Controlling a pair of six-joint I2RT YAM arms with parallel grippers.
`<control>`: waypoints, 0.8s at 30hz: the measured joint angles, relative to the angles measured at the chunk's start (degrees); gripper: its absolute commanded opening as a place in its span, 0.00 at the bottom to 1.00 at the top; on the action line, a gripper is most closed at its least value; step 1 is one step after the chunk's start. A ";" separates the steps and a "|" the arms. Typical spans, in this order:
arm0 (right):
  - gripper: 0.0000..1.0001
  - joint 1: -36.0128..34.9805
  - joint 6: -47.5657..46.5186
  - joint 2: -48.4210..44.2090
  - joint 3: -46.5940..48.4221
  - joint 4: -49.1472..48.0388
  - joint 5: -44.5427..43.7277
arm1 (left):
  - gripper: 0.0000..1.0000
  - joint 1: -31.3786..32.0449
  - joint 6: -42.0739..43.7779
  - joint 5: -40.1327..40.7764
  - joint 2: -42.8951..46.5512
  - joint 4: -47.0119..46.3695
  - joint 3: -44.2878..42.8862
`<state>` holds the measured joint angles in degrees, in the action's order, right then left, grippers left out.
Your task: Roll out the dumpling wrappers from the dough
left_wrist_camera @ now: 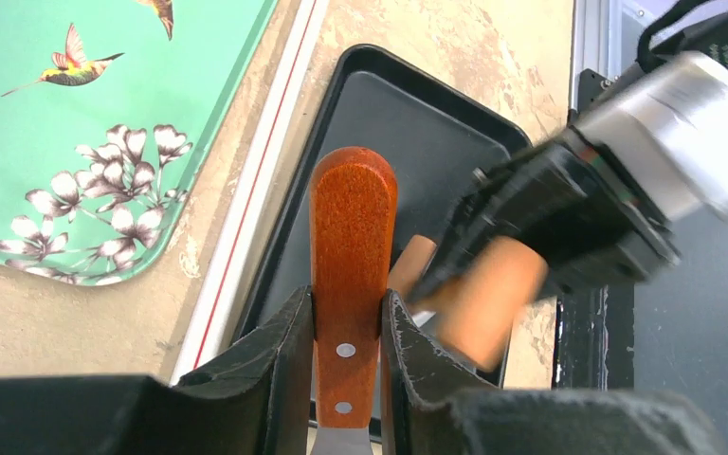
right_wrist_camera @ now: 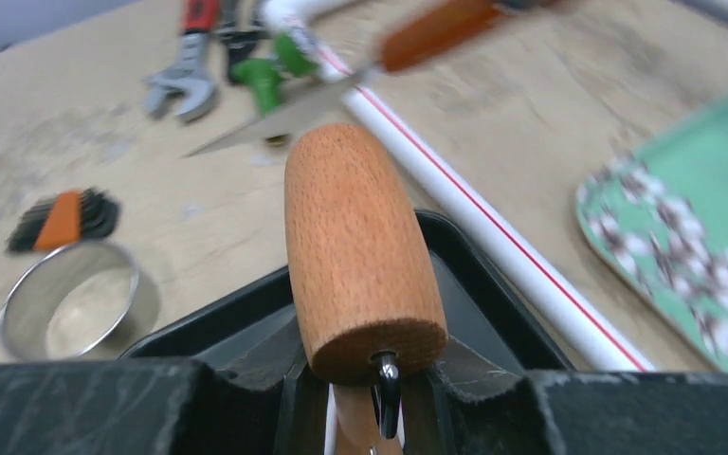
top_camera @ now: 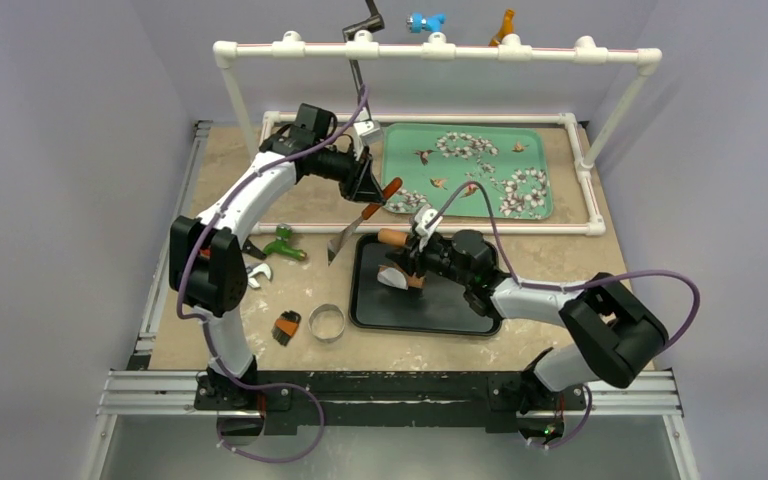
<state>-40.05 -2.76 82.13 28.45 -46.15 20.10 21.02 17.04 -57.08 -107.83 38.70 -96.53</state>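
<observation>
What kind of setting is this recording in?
Probably a robot lab bench staged for kitchen work, not a real kitchen: a white PVC pipe frame, a wrench lying near the black baking tray.

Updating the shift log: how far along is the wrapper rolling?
Done: left gripper grips the scraper, right gripper grips the wooden roller. In hand: roller moves with white dough stuck to it above the black tray. Left: no flat round wrapper shows yet; the ring cutter lies unused on the table.
</observation>
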 measured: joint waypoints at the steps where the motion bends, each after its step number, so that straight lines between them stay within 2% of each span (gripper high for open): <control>1: 0.00 0.52 3.23 0.37 0.42 0.79 -3.17 | 0.00 -0.02 -0.04 0.57 0.76 -0.26 0.59; 7: 0.00 1.51 16.22 0.57 4.11 6.88 -18.99 | 0.00 0.35 -0.74 1.44 2.73 -0.15 2.71; 13: 0.00 1.60 26.36 -1.46 4.44 13.25 -28.55 | 0.00 -0.28 -1.42 1.75 3.69 0.28 2.71; 18: 0.00 0.55 26.95 -5.42 4.76 17.03 -36.79 | 0.00 -0.76 -1.44 2.03 5.88 0.37 3.82; 24: 0.00 -2.47 23.63 -5.95 4.66 11.85 -43.21 | 0.00 -0.74 -1.49 2.01 6.64 0.07 6.32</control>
<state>-42.52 20.86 76.18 33.10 -34.30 -23.11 20.27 15.55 -55.07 -101.19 38.76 -90.21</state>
